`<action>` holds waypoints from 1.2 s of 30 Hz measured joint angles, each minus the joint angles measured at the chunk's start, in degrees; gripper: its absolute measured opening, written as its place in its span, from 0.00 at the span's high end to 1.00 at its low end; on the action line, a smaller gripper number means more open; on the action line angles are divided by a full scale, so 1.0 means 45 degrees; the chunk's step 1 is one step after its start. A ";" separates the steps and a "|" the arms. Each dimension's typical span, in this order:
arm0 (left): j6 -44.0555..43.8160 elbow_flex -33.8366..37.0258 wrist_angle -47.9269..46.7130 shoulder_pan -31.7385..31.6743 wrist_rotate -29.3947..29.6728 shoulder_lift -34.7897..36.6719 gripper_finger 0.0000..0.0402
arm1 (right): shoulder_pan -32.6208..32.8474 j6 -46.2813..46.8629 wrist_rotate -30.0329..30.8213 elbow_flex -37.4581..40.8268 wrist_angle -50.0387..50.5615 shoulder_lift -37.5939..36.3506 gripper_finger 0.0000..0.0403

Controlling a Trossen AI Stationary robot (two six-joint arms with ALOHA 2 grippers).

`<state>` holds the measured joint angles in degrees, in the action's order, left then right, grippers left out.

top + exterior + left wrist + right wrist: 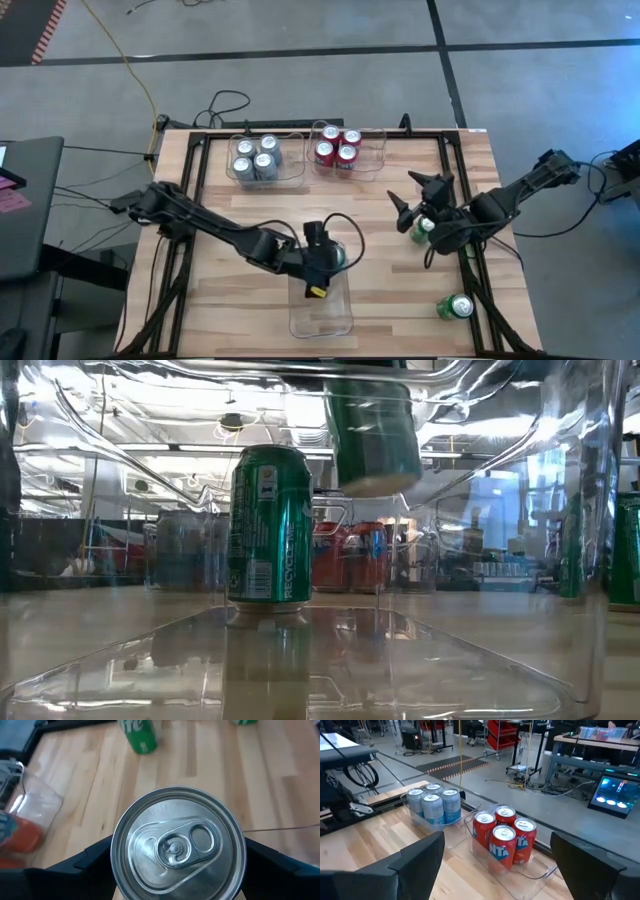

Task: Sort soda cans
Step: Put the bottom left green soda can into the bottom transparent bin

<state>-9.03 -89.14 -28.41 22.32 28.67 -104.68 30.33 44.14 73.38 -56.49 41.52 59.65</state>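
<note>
My left gripper [318, 262] is shut on a green soda can [177, 845] and hangs over a clear bin [322, 318] at the table's near middle. One green can [270, 525] stands on its base in that bin. My right gripper [415, 195] is open with nothing between its fingers, just above and beyond another green can [423, 228] on the table's right. A further green can [455, 307] sits near the right near corner. Silver-grey cans [254, 158] and red cans [338, 148] stand in two clear bins at the far edge. My left gripper pinches the green can's side wall [120, 875] just below its silver top, one finger [90, 865] on each side. The fingers come slanting down from the table's left. The can [372, 430] hangs slightly tilted, its bottom clear of the bin's floor.
Black frame rails [470, 260] run along the table's left and right sides. Bare wooden tabletop [390, 280] lies between the near bin and the right-hand cans. Cables trail off the table's far left corner.
</note>
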 joint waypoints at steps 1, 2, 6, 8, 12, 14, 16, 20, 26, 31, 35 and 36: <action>-0.0012 -0.0014 -0.0094 -0.0064 -0.0018 -0.0143 0.22 | 0.0039 0.0000 0.0049 0.0000 0.0014 -0.0017 0.06; -0.0043 -0.0026 -0.0265 -0.0133 -0.0056 -0.0283 0.22 | 0.0052 0.0000 0.0069 0.0000 0.0009 -0.0021 0.06; -0.0419 -0.0021 -0.0780 -0.0372 -0.0642 -0.1016 0.22 | -0.0081 -0.0092 0.0094 0.0000 -0.0006 -0.0022 0.06; -0.0441 -0.0007 -0.0877 -0.0414 -0.0659 -0.1245 0.22 | -0.0141 -0.0097 0.0100 0.0000 -0.0006 -0.0022 0.06; -0.0487 -0.0012 -0.0869 -0.0400 -0.0651 -0.1323 0.22 | -0.0190 -0.0097 0.0103 0.0000 -0.0011 -0.0022 0.06; -0.0596 -0.0012 -0.0903 -0.0396 -0.0653 -0.1323 0.22 | -0.0190 -0.0097 0.0103 0.0000 -0.0016 -0.0022 0.06; -0.0707 -0.0012 -0.0937 -0.0396 -0.0651 -0.1328 0.21 | -0.0190 -0.0102 0.0098 0.0000 -0.0017 -0.0022 0.06; -0.0956 0.0067 -0.0979 -0.0406 -0.0638 -0.1328 0.17 | -0.0190 -0.0102 0.0088 0.0000 -0.0035 -0.0022 0.06; -0.0855 0.0798 -0.0203 -0.0406 -0.0591 -0.1324 0.11 | -0.0190 -0.0049 0.0058 0.0000 -0.0034 -0.0017 0.06; -0.0702 0.0826 -0.0242 -0.0461 -0.0578 -0.1321 0.11 | -0.0190 -0.0044 0.0015 0.0000 -0.0030 -0.0017 0.06; -0.0479 0.0387 -0.0470 -0.0460 -0.0410 -0.1184 0.10 | -0.0190 -0.0039 -0.0001 0.0000 -0.0030 -0.0013 0.06; -0.0408 0.0238 -0.0598 -0.0449 -0.0284 -0.1100 0.10 | -0.0190 -0.0038 -0.0031 0.0000 -0.0031 -0.0013 0.06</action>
<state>-10.87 -88.07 -31.10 20.30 27.40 -109.63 29.47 43.97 73.24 -56.49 41.38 59.59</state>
